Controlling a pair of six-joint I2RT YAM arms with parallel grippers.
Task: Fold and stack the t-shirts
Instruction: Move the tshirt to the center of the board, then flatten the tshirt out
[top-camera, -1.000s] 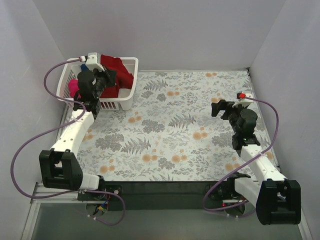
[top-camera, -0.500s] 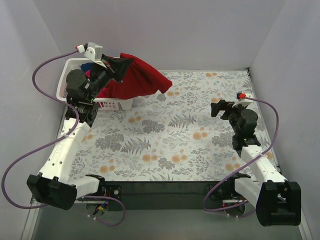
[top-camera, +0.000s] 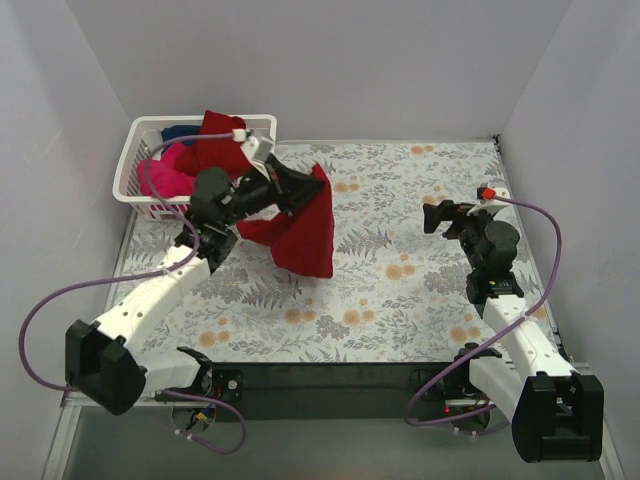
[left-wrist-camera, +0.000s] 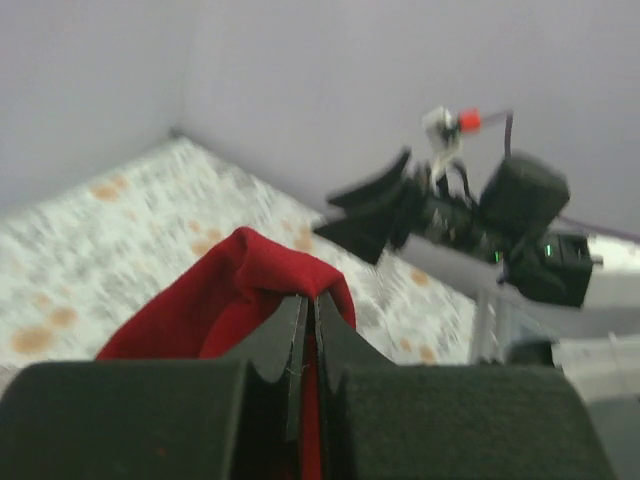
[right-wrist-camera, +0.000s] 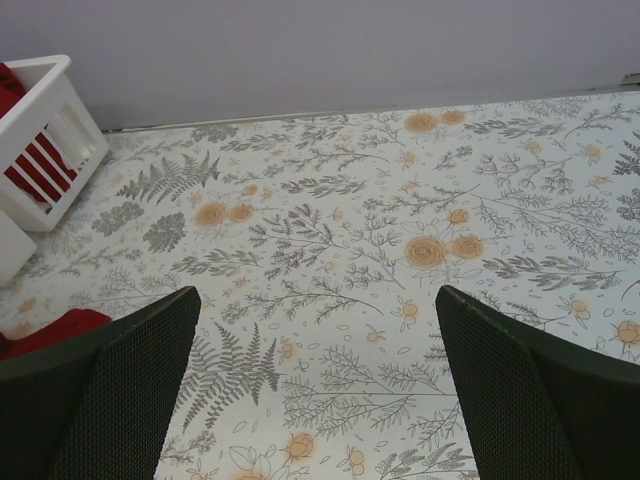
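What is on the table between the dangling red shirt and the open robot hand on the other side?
Nothing: only bare flowery table lies between the red shirt and the right gripper. The top view shows it best.

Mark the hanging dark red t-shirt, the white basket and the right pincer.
dark red t-shirt (top-camera: 305, 235), top view, middle of hanging cloth
white basket (top-camera: 123, 165), top view, left wall
right pincer (top-camera: 432, 216), top view, between its fingertips

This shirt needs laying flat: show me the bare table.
Bare: the table between the held dark red t-shirt and the right arm, through to the back wall. Crowded: far left corner, with basket and left arm.
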